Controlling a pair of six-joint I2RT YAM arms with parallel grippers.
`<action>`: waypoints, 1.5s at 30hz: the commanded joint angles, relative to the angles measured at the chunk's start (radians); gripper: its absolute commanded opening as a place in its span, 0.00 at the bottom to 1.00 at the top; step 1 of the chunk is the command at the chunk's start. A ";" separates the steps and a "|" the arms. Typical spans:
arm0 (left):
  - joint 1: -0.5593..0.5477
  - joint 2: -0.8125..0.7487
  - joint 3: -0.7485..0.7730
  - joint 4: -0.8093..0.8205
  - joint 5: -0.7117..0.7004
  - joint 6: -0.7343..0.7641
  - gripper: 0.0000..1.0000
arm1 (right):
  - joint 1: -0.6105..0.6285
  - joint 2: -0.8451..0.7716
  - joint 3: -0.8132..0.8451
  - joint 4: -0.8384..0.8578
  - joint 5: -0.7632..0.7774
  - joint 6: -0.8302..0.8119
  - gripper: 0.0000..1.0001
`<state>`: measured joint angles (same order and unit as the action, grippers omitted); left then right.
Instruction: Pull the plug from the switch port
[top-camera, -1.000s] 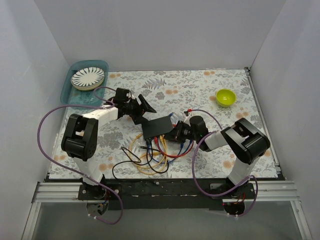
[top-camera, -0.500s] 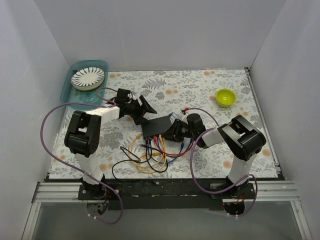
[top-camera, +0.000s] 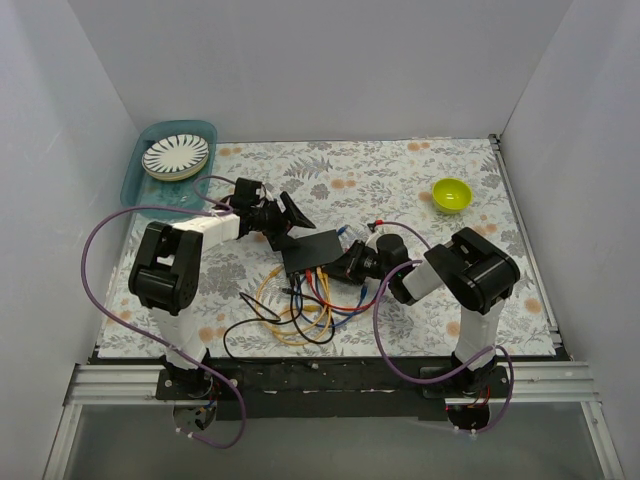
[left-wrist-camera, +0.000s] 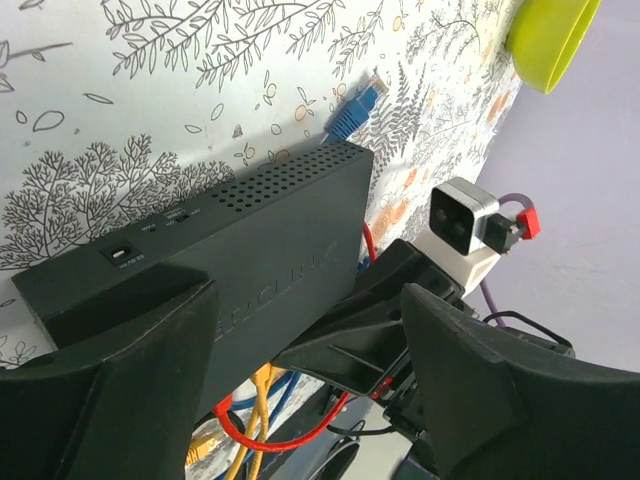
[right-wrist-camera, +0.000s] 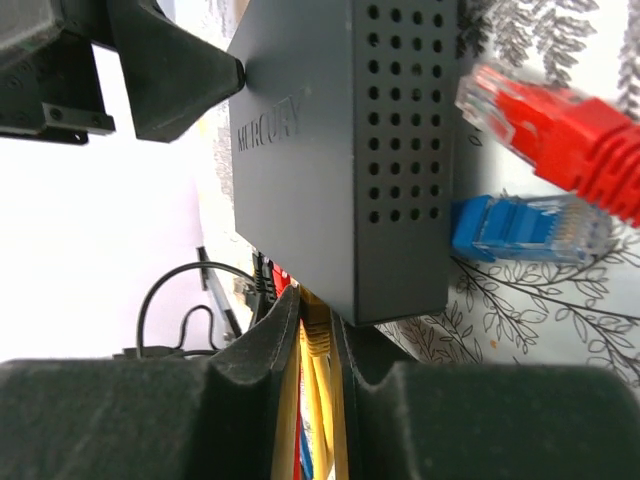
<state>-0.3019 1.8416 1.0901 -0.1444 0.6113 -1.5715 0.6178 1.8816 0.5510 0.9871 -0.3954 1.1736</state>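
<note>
Grasp step: right claw (right-wrist-camera: 315, 318) seemingly pinches yellow plug (right-wrist-camera: 317, 345) at switch (right-wrist-camera: 340, 150); left claw (left-wrist-camera: 305, 300) spread, bracing. Next: pull straight out.

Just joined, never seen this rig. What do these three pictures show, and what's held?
Two robot arms are bolted at the near edge of a table with a floral cloth. The wide picture looks down from above and behind them; the other two come from a camera on each wrist. The left gripper is open, its fingers at the back left corner of the black switch. The right gripper is closed on a yellow cable at the switch's socket edge. A loose red plug and blue plug lie beside the switch; more cables tangle on its near side. Further off: a green bowl, and a striped plate in a teal tray.
</note>
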 joint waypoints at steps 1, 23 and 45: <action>-0.009 -0.077 -0.047 0.000 -0.012 -0.010 0.73 | -0.001 0.022 -0.014 0.217 0.020 0.092 0.10; -0.118 -0.154 -0.168 0.060 0.007 -0.059 0.73 | -0.001 -0.006 0.043 -0.007 -0.029 -0.032 0.01; -0.154 -0.148 -0.208 0.037 -0.051 -0.084 0.73 | 0.000 0.002 0.073 -0.103 -0.037 -0.106 0.01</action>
<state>-0.4557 1.7069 0.8768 -0.0719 0.6338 -1.6581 0.6174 1.8992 0.5987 0.9318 -0.4385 1.1168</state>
